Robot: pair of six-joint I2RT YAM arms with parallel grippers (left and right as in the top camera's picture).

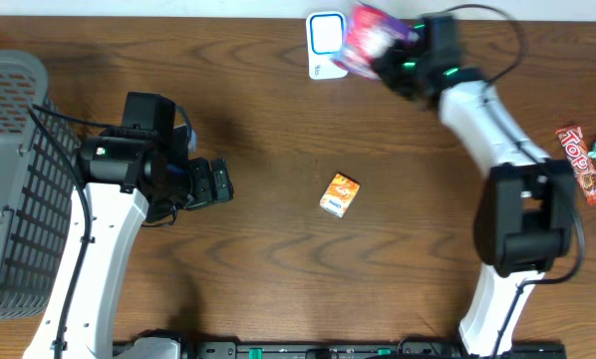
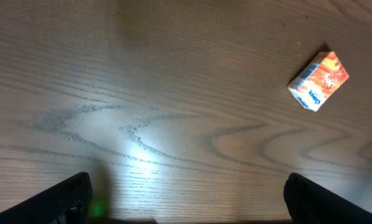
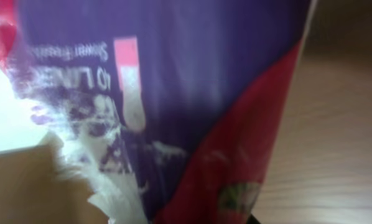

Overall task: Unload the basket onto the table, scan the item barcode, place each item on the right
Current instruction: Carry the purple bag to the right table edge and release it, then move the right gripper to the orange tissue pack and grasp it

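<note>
Moving at the far edge, the right gripper [image 1: 390, 62] is clamped on a purple packet [image 1: 371, 35], swinging it quickly just to the right of the white scanner [image 1: 324, 42]. So no scan looks under way, though I can't tell if one has registered. The left gripper [image 1: 216, 182] rests with jaws wide apart, empty. An orange box [image 1: 340, 194] waits mid-table, untouched.

Overhead straight down on table [image 1: 278, 150], left wrist low, sharing orange box [image 2: 318, 81], right wrist against packet [image 3: 192, 93]
</note>
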